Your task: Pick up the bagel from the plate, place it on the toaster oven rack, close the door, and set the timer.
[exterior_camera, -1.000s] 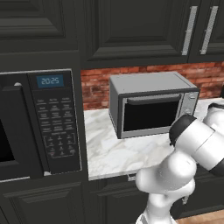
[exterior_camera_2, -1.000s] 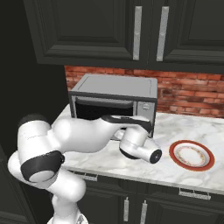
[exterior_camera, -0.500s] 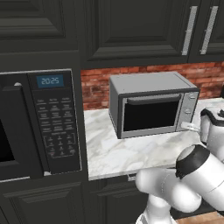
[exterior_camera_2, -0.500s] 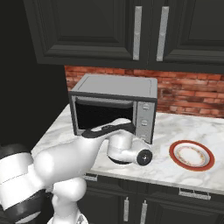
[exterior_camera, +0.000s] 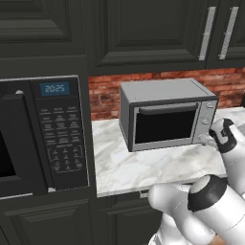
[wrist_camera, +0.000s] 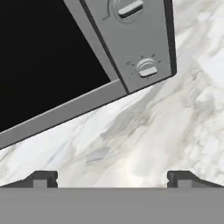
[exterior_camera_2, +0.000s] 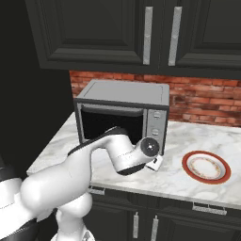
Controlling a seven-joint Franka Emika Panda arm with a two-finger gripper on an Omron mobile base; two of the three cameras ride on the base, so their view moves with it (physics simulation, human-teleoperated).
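From the left base view, the toaster oven is sitting on the marble counter right of the black microwave, its door looking shut, dark glass hiding any rack.

From the right base view, the plate is lying well right of the oven and carrying nothing; I cannot tell where the bagel is. The gripper is hanging in front of the oven's right end, by the knobs.

In the hand view, the gripper is gaping wide, nothing between its 2 tips, facing the oven's lower corner and 2 knobs.

A bagel is likely light, slightly springy, crusty; pinching across its outer rim should be working best
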